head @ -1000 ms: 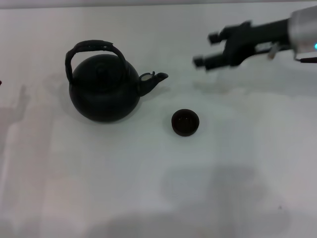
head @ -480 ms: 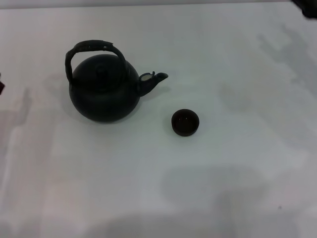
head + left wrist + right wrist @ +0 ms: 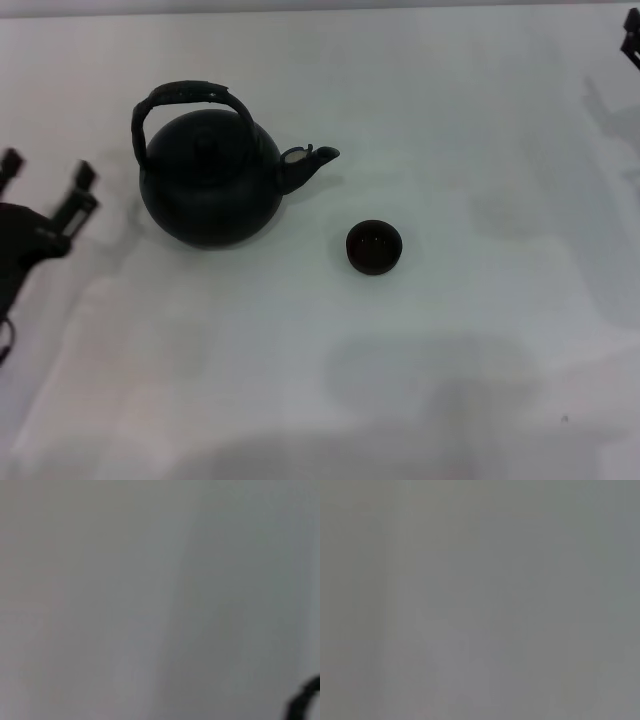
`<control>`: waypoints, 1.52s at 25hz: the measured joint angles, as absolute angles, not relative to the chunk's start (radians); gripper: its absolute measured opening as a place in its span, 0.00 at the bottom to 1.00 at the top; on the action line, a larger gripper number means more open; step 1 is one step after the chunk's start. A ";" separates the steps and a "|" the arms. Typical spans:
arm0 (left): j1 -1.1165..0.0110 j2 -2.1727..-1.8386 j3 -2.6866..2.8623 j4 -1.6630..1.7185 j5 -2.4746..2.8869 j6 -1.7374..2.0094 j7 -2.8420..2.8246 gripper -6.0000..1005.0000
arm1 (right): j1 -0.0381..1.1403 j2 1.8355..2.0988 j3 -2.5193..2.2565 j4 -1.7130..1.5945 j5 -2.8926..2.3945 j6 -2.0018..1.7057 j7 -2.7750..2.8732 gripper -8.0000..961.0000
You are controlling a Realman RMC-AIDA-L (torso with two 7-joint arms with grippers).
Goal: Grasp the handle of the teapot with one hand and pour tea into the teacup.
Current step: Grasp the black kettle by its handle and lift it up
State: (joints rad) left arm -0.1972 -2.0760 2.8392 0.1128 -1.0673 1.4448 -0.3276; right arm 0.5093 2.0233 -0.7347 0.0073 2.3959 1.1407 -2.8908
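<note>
Nearest the robot, the white table (image 3: 300, 380) lies bare under soft shadows. A little farther out sits the teacup (image 3: 374, 247), small, round and black, upright on the table to the right of the teapot's spout (image 3: 308, 162) and apart from it. At the left edge the left gripper (image 3: 48, 178) shows, its 2 dark fingers (image 3: 80, 190) spread apart with nothing between them, pointing away from the robot, beside the teapot (image 3: 210, 180) but not touching it. The teapot stands upright on the left half of the table, spout aimed right toward the teacup's side, lid knob on top. Its handle (image 3: 185, 98) arches over the lid, rough and dark, nothing gripping it. Farthest out, at the top right corner, only a dark sliver of the right gripper (image 3: 631, 38) is seen, well apart from everything; its jaws cannot be told. The left wrist view shows a blurred pale surface with a dark curve at one corner; the right wrist view shows plain grey.
</note>
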 joint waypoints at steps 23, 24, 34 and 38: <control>-0.337 -2.083 2.831 0.129 -0.995 1.332 -0.312 0.79 | 0.524 2.022 -0.724 -0.001 2.401 1.080 -2.767 0.90; -0.342 -2.083 2.831 0.128 -0.996 1.327 -0.312 0.79 | 0.525 2.022 -0.724 -0.001 2.401 1.081 -2.766 0.90; -0.365 -2.083 2.830 0.127 -1.013 1.276 -0.312 0.73 | 0.532 2.022 -0.724 -0.003 2.402 1.083 -2.750 0.90; -0.366 -2.083 2.830 0.130 -1.014 1.251 -0.312 0.71 | 0.532 2.022 -0.724 -0.009 2.402 1.083 -2.730 0.90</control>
